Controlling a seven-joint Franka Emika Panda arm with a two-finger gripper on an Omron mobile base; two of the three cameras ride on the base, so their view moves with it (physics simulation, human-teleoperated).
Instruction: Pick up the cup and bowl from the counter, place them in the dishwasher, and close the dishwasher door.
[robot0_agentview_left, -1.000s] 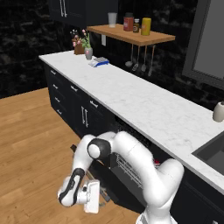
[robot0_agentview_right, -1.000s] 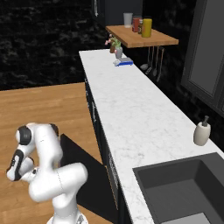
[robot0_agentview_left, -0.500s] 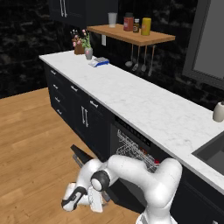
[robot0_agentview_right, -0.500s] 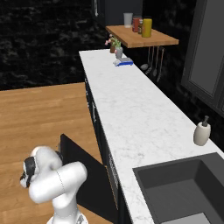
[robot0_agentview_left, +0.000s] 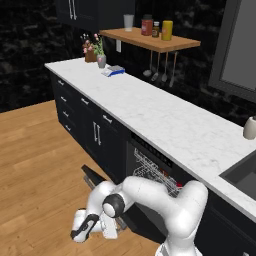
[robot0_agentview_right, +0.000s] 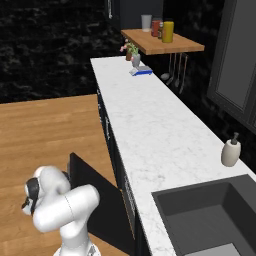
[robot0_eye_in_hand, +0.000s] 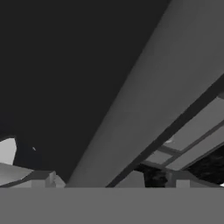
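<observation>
Pincer (robot0_agentview_left: 80, 231) hangs low with jaws apart, empty, under the tilted, half-raised dishwasher door (robot0_agentview_right: 95, 200); the white rack (robot0_agentview_left: 152, 170) shows inside the dishwasher (robot0_agentview_left: 145, 165) below the marble surface (robot0_agentview_left: 165, 120).

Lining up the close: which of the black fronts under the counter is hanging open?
The dishwasher door, just behind the gripper. It tilts out toward the floor with the white rack showing; the drawer fronts left of it sit flush.

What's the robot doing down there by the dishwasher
The white arm is bent low to the floor with its open gripper under the dishwasher door, which stands partway up, neither flat nor shut. The white wire rack shows inside the dishwasher. In the hand view the door's dark panel and grey handle bar sit right in front of the fingers. It looks to be pushing the door closed.
</observation>
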